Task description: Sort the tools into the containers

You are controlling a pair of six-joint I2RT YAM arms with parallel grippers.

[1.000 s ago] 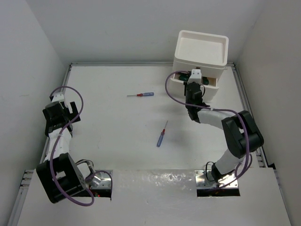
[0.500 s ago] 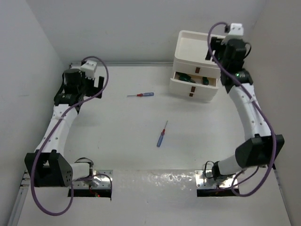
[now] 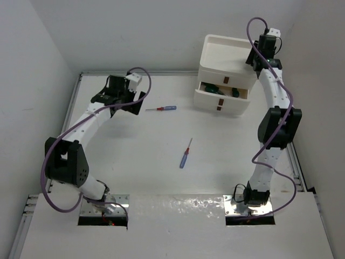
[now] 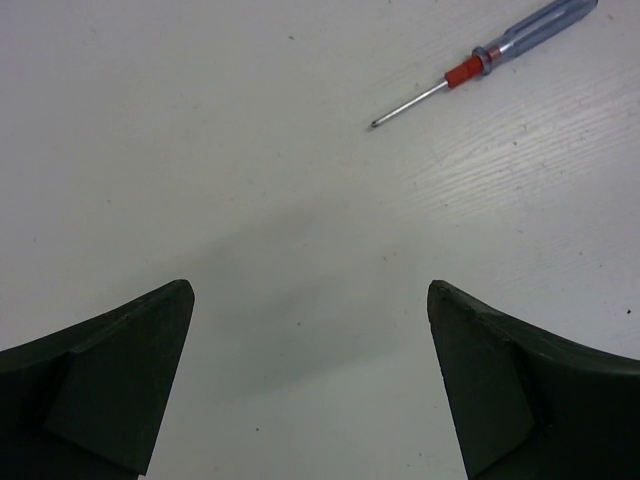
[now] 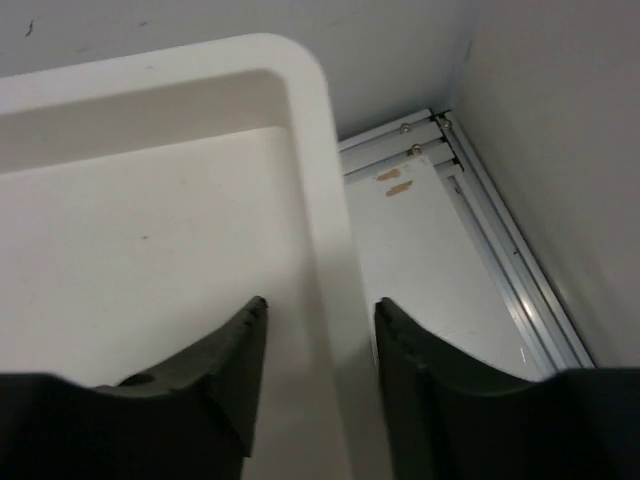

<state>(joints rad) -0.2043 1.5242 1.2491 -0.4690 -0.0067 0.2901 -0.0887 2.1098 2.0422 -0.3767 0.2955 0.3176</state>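
Observation:
A white stack of drawers (image 3: 223,72) stands at the back right with its middle drawer (image 3: 221,101) pulled out. Dark green-handled tools (image 3: 211,87) lie inside it. One blue-and-red screwdriver (image 3: 161,108) lies at the back middle and shows in the left wrist view (image 4: 500,55). Another blue-and-red screwdriver (image 3: 185,153) lies mid-table. My left gripper (image 3: 136,103) (image 4: 310,290) is open and empty, just left of the back screwdriver. My right gripper (image 3: 254,58) (image 5: 320,305) is open, its fingers on either side of the right rim (image 5: 300,120) of the rimmed top.
Metal rails (image 5: 500,260) run along the table's right edge beside the drawer stack. White walls close in the back and both sides. The arm bases (image 3: 102,208) sit at the near edge.
My left arm has swung from the left edge to the back middle, near the screwdriver. My right arm has risen from the open drawer to the top's right rim.

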